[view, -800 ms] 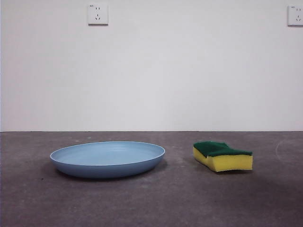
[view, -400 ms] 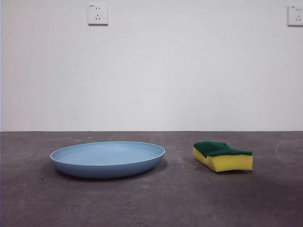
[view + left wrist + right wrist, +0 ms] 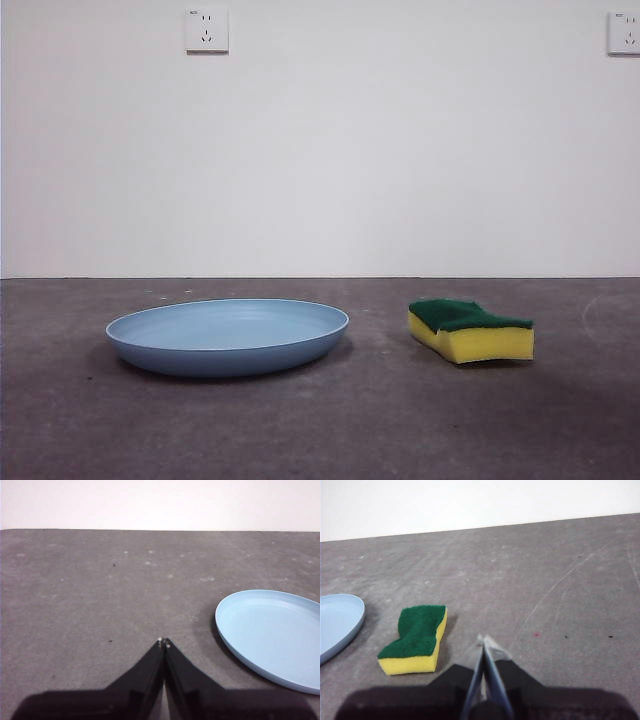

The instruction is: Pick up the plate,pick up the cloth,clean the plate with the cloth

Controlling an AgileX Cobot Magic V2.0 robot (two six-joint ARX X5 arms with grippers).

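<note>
We find no readable text, label, brand, number or sign anywhere in these views. The wall outlets [image 3: 206, 30] at the top of the front view carry only their slot openings; a tiny dark mark at the upper corner of the left one is too small for us to read. The plate [image 3: 228, 336] and the sponge [image 3: 470, 330] bear no printing we can see.

Dark grey, lightly scuffed counter [image 3: 320, 430] extending to a white wall. The light-blue plate [image 3: 228, 336] lies flat on it. The cloth [image 3: 470, 329], green layer upward, rests apart from the plate.
</note>
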